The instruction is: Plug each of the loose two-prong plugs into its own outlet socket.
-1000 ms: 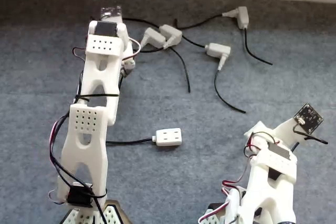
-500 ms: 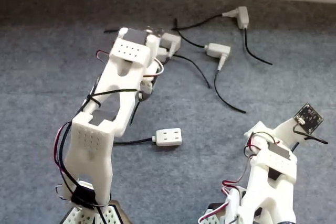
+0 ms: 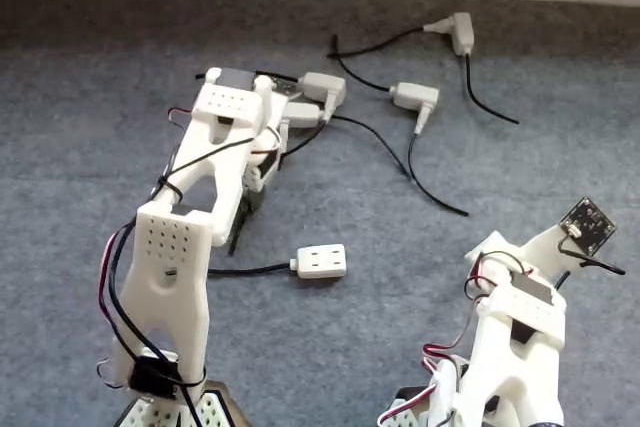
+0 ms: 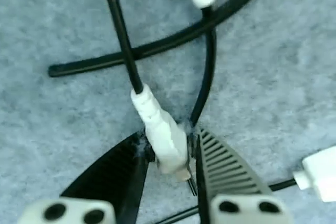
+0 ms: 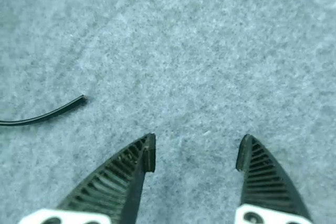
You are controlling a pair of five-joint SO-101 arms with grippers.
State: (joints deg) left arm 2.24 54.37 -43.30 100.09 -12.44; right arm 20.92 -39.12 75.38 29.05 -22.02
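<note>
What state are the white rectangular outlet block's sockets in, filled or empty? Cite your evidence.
Empty. The white rectangular outlet block lies on the grey carpet, slots bare; the left gripper holds a white two-prong plug elsewhere.

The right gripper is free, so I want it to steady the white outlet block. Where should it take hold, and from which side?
Probably across the outlet block's two long side walls, near the end where its black cord leaves, coming straight down from above. It lies flat with its slots facing up, so that grip should leave the sockets free for the plug in the left gripper.
</note>
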